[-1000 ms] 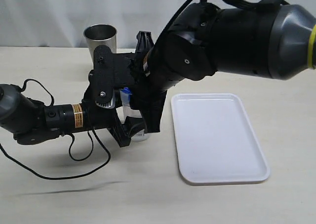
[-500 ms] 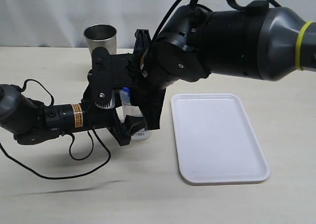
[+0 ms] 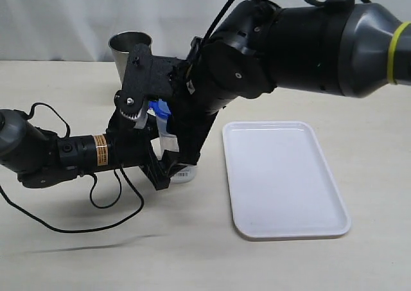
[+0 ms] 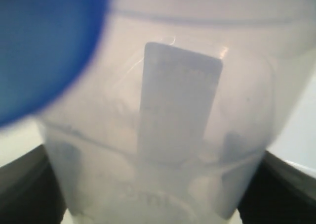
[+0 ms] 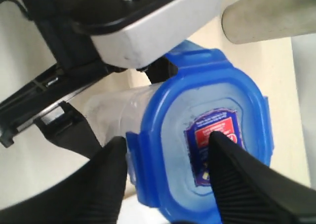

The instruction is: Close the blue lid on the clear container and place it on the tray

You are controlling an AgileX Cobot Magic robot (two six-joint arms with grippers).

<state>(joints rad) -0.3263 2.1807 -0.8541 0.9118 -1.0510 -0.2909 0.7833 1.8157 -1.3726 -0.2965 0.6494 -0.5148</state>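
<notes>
**Item: the clear container** [image 3: 182, 170]. Tall, narrow, see-through plastic. It stands upright on the table [image 3: 77, 252], just left of the tray [image 3: 282, 221] and apart from it, not on it. A steel tumbler [image 3: 130, 48] stands behind it.

**Item: the blue lid** [image 5: 207, 100]. Blue, with cut corners and side flaps. It sits on top of the container's mouth. Whether the flaps are latched cannot be told.

**Item: the tray.** White, flat, with rounded corners and a low rim.

**Left arm.** Lies low along the table from the left. The left gripper [image 4: 158, 194] is closed around the container's lower body, one dark finger [image 4: 27, 184] against each side wall.

**Right arm.** Reaches down from the upper right over the container's top. The right gripper [image 5: 165, 140] has its jaws apart. One finger [image 5: 247, 184] lies over the lid's centre and the other is beside a lid flap. Whether either presses on the lid cannot be told.

**Markings.**
- Lid: a red-and-purple sticker [image 5: 217, 130] with white print, not legible.
- Container: a pale rectangular label [image 4: 180, 105] seen from behind through the wall, and a barcode near the base in the exterior view.
- Left arm: an orange label band [image 3: 100, 149], print too small to read
</notes>
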